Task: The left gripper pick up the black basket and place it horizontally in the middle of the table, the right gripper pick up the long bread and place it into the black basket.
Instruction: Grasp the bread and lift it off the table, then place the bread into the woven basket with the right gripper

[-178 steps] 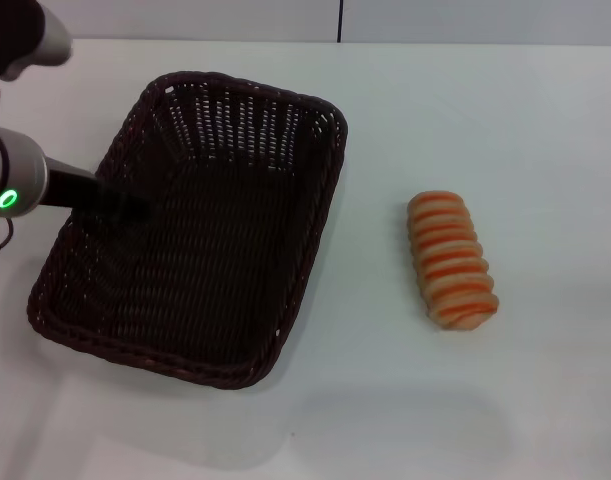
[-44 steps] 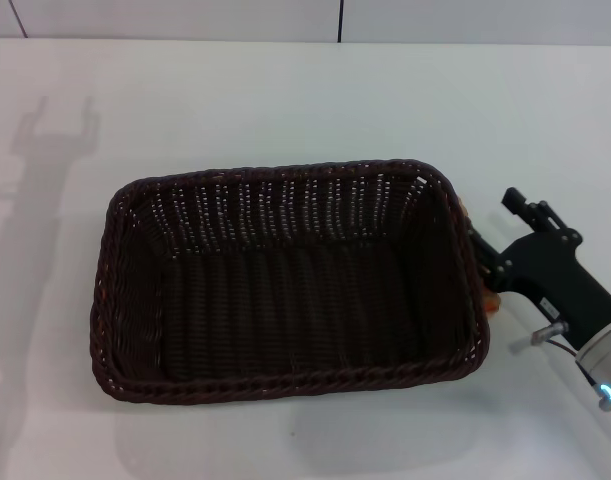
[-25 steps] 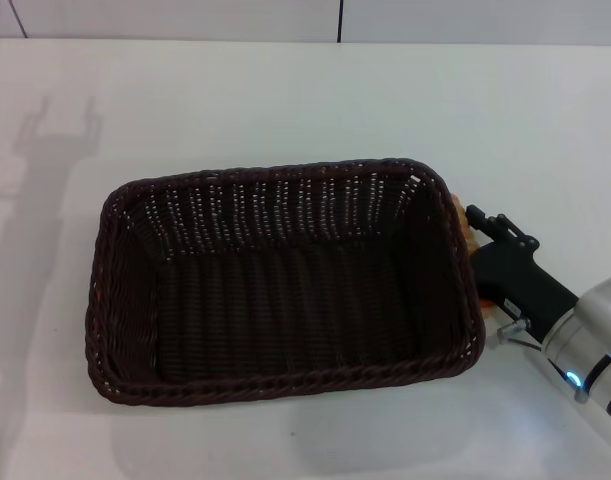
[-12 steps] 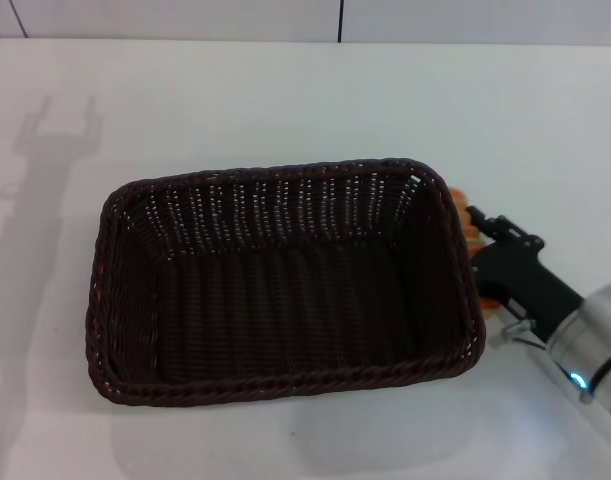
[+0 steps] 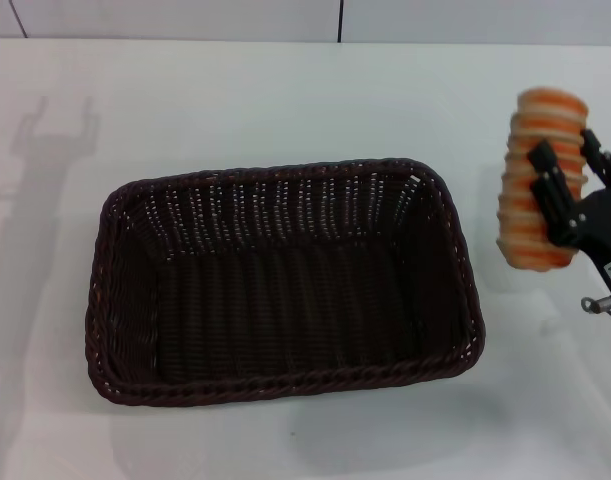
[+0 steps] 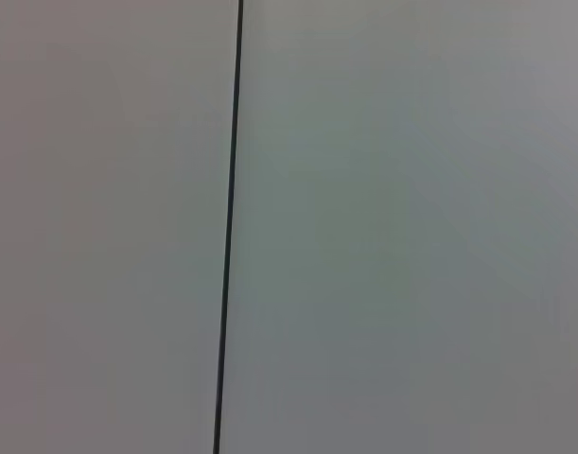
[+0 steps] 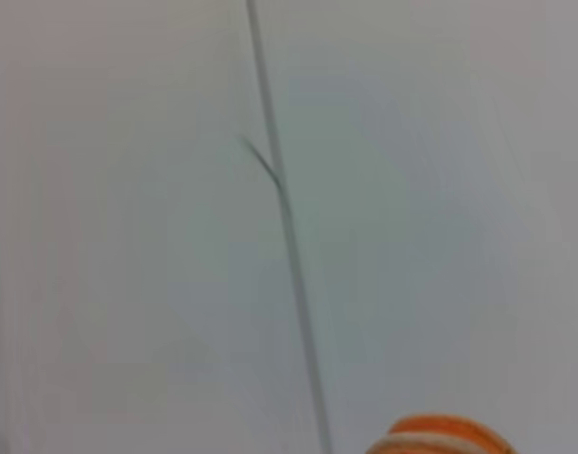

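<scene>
Currently the right gripper (image 5: 568,190) sits at the right edge of the head view, its black fingers (image 5: 547,187) clamped across the long bread (image 5: 537,180). Bread is held up off the table (image 5: 285,90), standing nearly upright, one end at upper right of the frame, other end lower down near mid-right. Fingers cross the loaf around its middle. In the right wrist view only an orange and cream end of the bread (image 7: 440,437) shows at the bottom edge.

Black basket (image 5: 282,280) lies in the centre of the head view, long side running left to right, open side up, nothing inside. Bread is to the right of the basket's right rim, apart from it, not over the opening.

Left gripper is out of sight; an arm-shaped shadow (image 5: 47,160) falls on the table at upper left. Table is plain white. Behind it is a pale wall (image 5: 185,18) with a dark vertical seam (image 5: 341,20), also seen in the left wrist view (image 6: 229,227).
</scene>
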`<state>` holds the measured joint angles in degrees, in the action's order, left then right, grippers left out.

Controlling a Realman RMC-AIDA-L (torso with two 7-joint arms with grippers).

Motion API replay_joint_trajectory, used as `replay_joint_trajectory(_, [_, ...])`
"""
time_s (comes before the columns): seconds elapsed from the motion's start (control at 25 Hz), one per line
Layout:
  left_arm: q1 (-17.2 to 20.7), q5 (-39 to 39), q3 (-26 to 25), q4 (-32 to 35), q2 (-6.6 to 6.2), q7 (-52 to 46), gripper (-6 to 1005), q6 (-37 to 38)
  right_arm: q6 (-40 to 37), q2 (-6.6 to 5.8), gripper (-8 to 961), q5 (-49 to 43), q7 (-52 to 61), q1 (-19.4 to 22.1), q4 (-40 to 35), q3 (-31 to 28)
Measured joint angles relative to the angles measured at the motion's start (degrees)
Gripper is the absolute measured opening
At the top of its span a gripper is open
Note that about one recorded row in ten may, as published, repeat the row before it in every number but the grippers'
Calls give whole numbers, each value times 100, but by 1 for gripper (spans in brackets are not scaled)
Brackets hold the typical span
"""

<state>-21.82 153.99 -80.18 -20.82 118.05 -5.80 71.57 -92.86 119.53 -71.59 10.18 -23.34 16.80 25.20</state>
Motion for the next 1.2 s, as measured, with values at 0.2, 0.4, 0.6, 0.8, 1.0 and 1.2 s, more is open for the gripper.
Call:
replay_joint_trajectory(0.2, [-21, 1, 14, 7, -2, 0, 584, 0, -903, 6, 481, -743, -3, -194, 181, -20])
replay_joint_trajectory(0.4, [-24, -1, 10, 7, 5, 0, 584, -1, -947, 6, 420, -1487, -6, -524, 434, -36])
replay_joint_trajectory(0.6, [5, -1, -10, -29, 7, -7, 584, 12, -736, -13, 399, -2127, 92, -716, 498, -149])
replay_joint_trajectory(0.8, [4, -1, -16, -28, 8, -33, 584, 21, -426, -25, 378, -2174, 301, -823, 489, -219])
replay_joint_trajectory(1.0, [29, -1, -16, -48, 2, -45, 584, 35, -310, -27, 554, -2181, 409, -841, 449, -277])
replay_joint_trajectory(1.2, [48, -1, -16, -50, 0, -47, 584, 39, -200, -35, 777, -2176, 630, -859, 384, -418])
